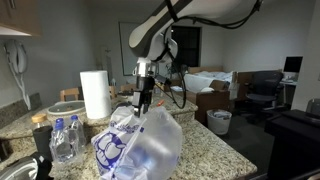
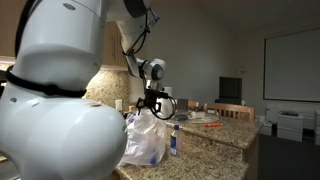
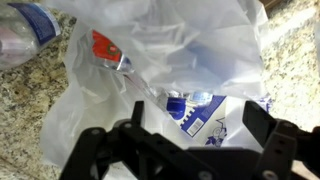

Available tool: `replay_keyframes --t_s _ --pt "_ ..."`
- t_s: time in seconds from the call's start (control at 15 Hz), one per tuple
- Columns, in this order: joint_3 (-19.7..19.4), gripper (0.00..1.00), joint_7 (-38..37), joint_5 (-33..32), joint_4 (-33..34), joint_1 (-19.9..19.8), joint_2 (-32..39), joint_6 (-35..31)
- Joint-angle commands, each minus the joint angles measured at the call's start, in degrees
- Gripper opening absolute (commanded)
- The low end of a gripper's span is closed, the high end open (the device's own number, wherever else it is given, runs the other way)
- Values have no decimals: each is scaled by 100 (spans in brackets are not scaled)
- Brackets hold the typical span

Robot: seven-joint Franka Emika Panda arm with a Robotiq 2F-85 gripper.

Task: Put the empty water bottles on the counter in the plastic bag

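Observation:
My gripper [image 3: 197, 118] hangs open just above the plastic bag [image 3: 160, 60], with nothing between its fingers [image 3: 258, 120]. In both exterior views the gripper [image 1: 146, 96] [image 2: 155, 101] sits over the top of the crinkled white bag [image 1: 140, 142] [image 2: 145, 142] standing on the granite counter [image 1: 205, 140]. Through the thin plastic I see bottles inside, blue caps [image 3: 182, 100] showing. Two empty water bottles [image 1: 64, 140] stand on the counter beside the bag. Another bottle [image 3: 25, 25] lies outside the bag at the top left of the wrist view. A bottle [image 2: 172, 140] stands next to the bag.
A white paper towel roll [image 1: 95, 94] stands behind the bag. A dark bottle [image 1: 41, 135] is beside the clear water bottles. Past the counter are cardboard boxes [image 1: 212, 100], a small bin [image 1: 219, 122] and an office chair [image 1: 262, 90]. The robot's white base [image 2: 50, 100] blocks much of an exterior view.

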State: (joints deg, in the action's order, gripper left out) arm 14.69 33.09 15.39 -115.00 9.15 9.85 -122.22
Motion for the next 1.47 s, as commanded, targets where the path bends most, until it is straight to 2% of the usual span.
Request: replay_keyframes --t_s 0.0,0.33,0.73,0.87,1.07,1.27,1.4 --pt "-118 100 -12 767 -541 -161 -384 -790" --pt "-441 100 -482 1285 -166 -306 -296 -1185" --pt "-710 100 -2212 960 205 -316 -74 -1646" --pt "-811 100 -2906 707 251 -301 41 -1778" --pt "-1000 100 -4154 -79 288 -209 205 -1771" --pt "-1199 100 -5469 -1026 418 -44 416 -1415" --pt "-1287 100 -6188 -1514 587 100 576 -918"
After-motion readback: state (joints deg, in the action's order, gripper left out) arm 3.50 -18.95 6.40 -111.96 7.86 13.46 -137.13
